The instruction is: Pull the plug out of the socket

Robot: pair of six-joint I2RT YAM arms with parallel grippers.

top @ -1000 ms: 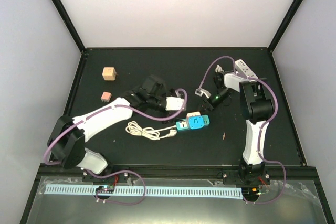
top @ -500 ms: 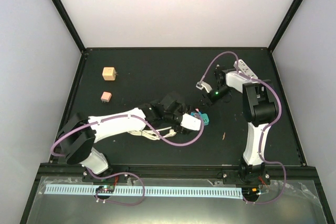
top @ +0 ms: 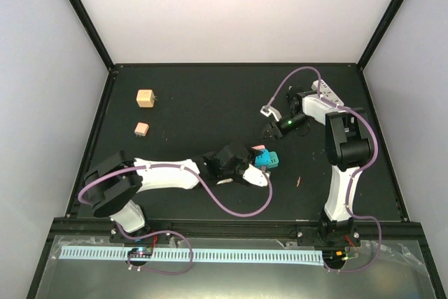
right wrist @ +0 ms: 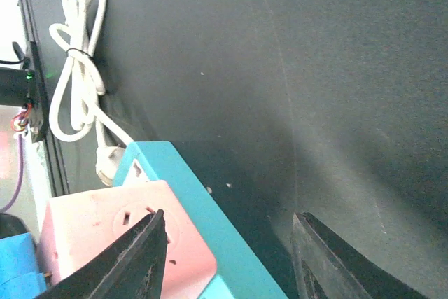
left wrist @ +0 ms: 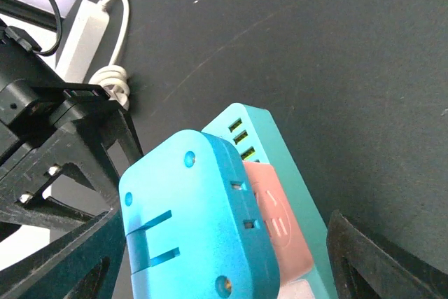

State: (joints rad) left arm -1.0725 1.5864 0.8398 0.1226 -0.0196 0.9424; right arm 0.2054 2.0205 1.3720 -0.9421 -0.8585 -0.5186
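A teal socket strip [top: 271, 160] lies mid-table. In the left wrist view a blue plug [left wrist: 196, 215] and a pink adapter [left wrist: 280, 225] sit on the teal strip [left wrist: 269, 134]. My left gripper [top: 256, 161] is closed on the blue plug and teal strip, its fingers [left wrist: 70, 260] against either side, with no clear gaps showing. My right gripper [top: 271, 131] is open and empty, just behind the strip. In its view the teal strip [right wrist: 203, 201] and pink adapter [right wrist: 105, 236] lie by its left finger.
A white power strip [top: 325, 92] with a coiled cord [left wrist: 112, 78] lies at the back right. A coiled white cable [right wrist: 77, 68] lies left of the socket. An orange cube [top: 145, 98], a pink block [top: 141, 129] and a brown sliver [top: 299, 181] are on the table.
My left arm has swung right and forward, over the white cable, until its gripper straddles the blue plug. My right gripper has drawn back a little from the socket.
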